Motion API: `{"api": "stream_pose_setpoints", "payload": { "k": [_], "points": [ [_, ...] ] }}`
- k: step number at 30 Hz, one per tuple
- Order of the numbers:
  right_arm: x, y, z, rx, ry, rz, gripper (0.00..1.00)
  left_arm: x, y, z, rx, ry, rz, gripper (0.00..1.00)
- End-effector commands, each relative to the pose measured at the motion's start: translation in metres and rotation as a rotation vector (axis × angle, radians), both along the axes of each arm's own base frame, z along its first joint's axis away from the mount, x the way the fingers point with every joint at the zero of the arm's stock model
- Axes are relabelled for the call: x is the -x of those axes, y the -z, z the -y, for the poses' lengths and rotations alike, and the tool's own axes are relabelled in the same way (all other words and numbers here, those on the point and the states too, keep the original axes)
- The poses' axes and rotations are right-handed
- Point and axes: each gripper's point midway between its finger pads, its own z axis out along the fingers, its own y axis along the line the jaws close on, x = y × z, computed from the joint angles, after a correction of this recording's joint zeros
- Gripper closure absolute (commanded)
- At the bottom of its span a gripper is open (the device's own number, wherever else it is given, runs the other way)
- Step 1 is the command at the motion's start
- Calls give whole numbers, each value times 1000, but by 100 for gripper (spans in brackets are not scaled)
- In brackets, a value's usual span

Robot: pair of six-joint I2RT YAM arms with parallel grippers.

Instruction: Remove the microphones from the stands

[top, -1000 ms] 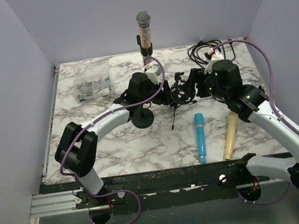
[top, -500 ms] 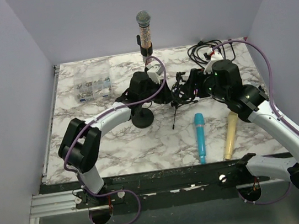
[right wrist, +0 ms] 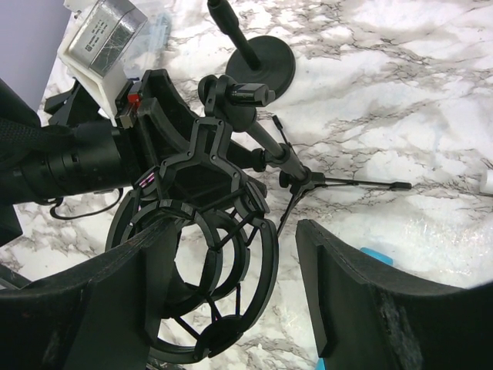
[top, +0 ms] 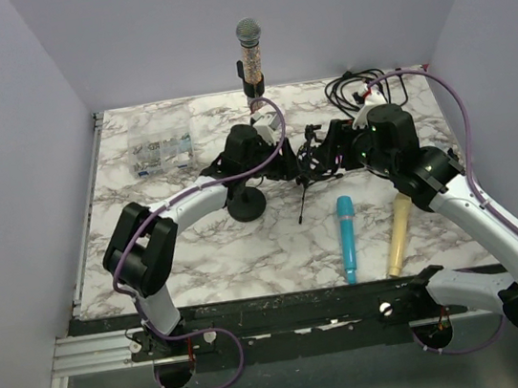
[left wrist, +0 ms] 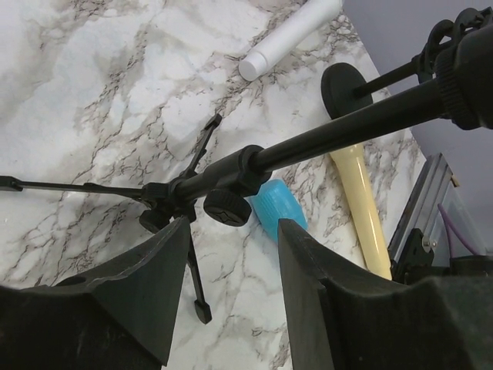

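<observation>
The microphone [top: 251, 53], with a grey mesh head and a glittery body, stands upright in the clip of a black stand at the back. That stand's pole runs down to a round base [top: 246, 205]. My left gripper [top: 277, 153] is low beside the pole, well below the microphone. In the left wrist view it [left wrist: 233, 228] is open with a tripod leg and marble in view between its fingers. My right gripper [right wrist: 237, 231] is open around the ring of a black shock mount [right wrist: 202, 285] on a small tripod stand [top: 307, 176]. Its right finger is clear of the ring.
A blue microphone [top: 347, 237] and a cream one [top: 399, 235] lie on the marble near the front. Black cables [top: 360, 88] are coiled at the back right. A clear plastic box [top: 162, 150] sits at the back left. Tripod legs [left wrist: 77, 189] spread across the table.
The left arm's elbow has crept right and slightly away from the front edge, and its wrist has shifted a little by the pole. The right arm and microphone have not moved.
</observation>
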Motion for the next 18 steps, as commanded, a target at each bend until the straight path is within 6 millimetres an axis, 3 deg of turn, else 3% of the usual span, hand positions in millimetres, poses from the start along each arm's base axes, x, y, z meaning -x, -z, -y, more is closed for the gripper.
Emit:
{"api": "stream_pose_setpoints", "payload": {
  "k": [1,10,18],
  "points": [
    [1,7,5,28,5,3,30,0,-16,1,0,-35,60,49],
    [4,6,5,20,-1,6,30,-7,-19,5,8,-65,60,47],
    [3,10,6,33,-3,4,31,-9,-21,10,10,-39,55,64]
  ]
}}
